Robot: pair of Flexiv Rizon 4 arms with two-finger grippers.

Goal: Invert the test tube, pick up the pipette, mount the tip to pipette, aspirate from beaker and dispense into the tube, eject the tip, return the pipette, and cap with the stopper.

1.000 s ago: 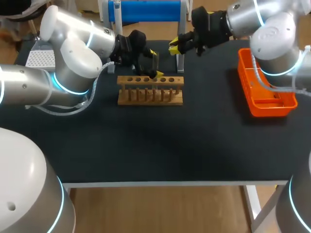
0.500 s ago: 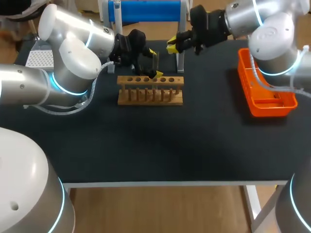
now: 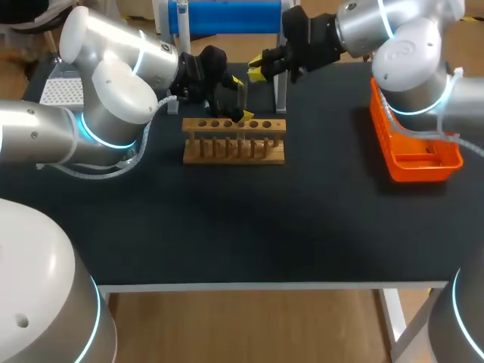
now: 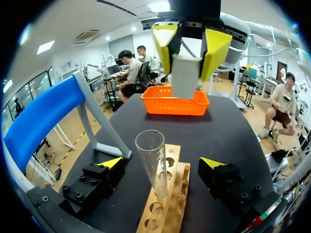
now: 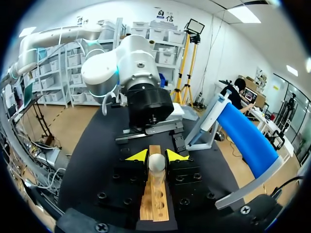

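Test tube (image 4: 154,165): standing mouth-up in the wooden rack (image 4: 167,213); we are flanking it with our left end effector (image 4: 160,164), fingers spread, untouching. Stopper (image 5: 156,164): we are pinching it in our right end effector (image 5: 156,155), presumably for capping.

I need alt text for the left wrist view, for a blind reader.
A glass test tube stands in a wooden rack between the fingers of the open left hand. Ahead, the right hand grips a pale stopper.

The test tube (image 4: 154,162) is clear glass, its rack (image 3: 234,149) bare matt wood
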